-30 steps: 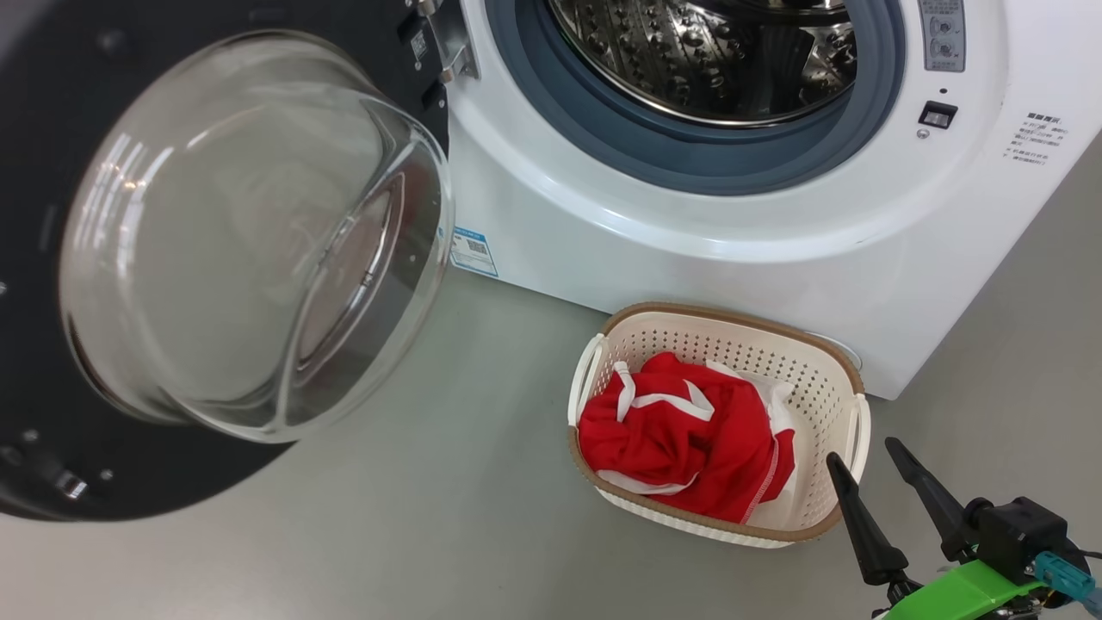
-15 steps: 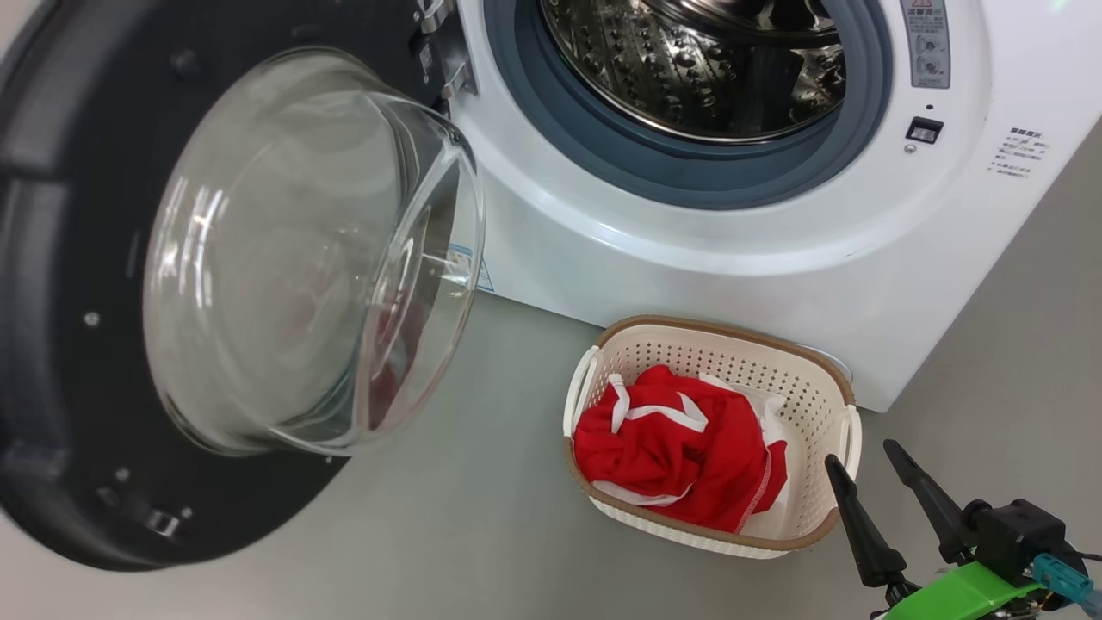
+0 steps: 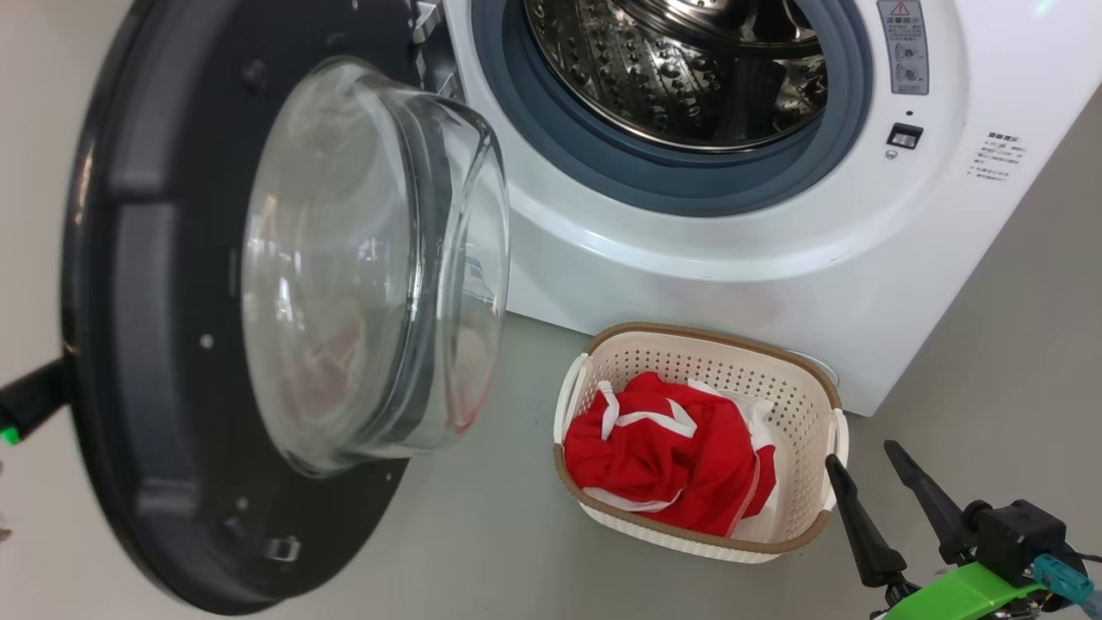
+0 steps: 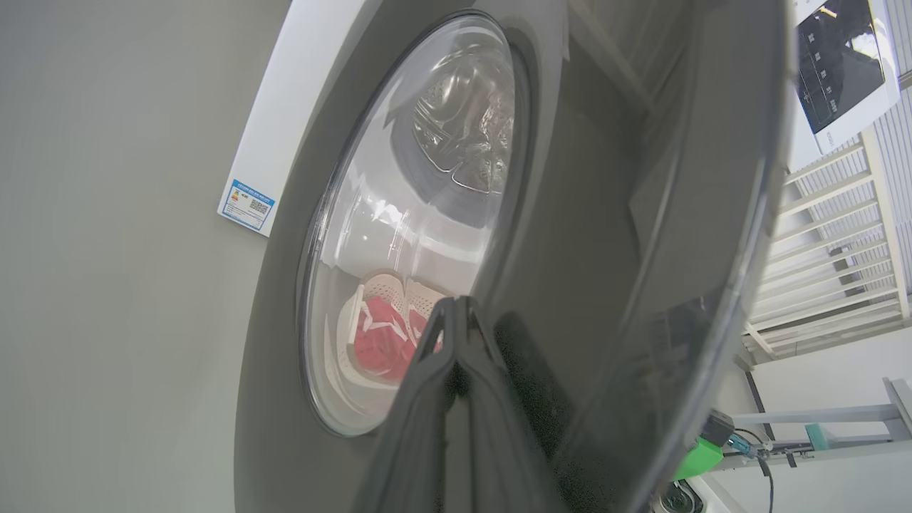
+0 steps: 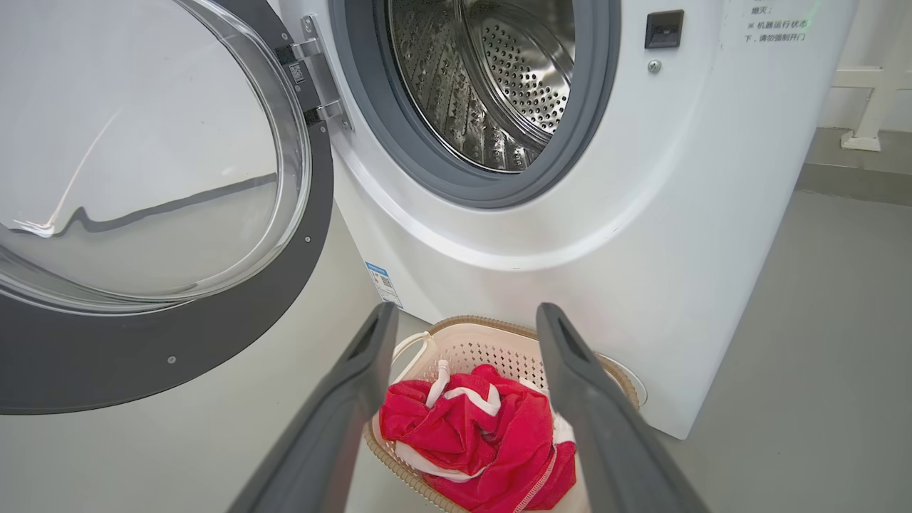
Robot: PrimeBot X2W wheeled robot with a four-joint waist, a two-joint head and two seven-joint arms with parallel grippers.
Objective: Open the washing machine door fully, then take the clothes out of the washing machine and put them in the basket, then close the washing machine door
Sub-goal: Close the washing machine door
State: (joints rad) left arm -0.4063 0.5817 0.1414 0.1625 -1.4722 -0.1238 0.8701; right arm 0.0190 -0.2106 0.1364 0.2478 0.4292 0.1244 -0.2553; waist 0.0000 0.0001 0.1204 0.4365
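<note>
- Head view: the washing machine door [image 3: 284, 301] stands part open on its hinge at the left of the washing machine [image 3: 689, 267]. Its glass bowl faces the steel drum [image 3: 680, 77].
- Head view: the basket [image 3: 715, 337] sits on the floor [image 3: 482, 534] just in front of the machine, below the opening. The clothes [image 3: 671, 448] are bunched inside it, red with white trim.
- Head view: my right gripper [image 3: 861, 454] is at lower right, near the basket's right end and apart from it. Fingers spread, gripping nothing.
- Left wrist view: my left gripper [image 4: 456, 306] has its fingers pressed together with nothing between them. The tips are at the door's glossy outer frame, beside the window; can't tell if they touch. Basket and clothes show through the glass.
- Right wrist view: my fingers are wide apart and empty. The basket with the clothes lies beyond, between them. The door is at left, the drum opening above.
</note>
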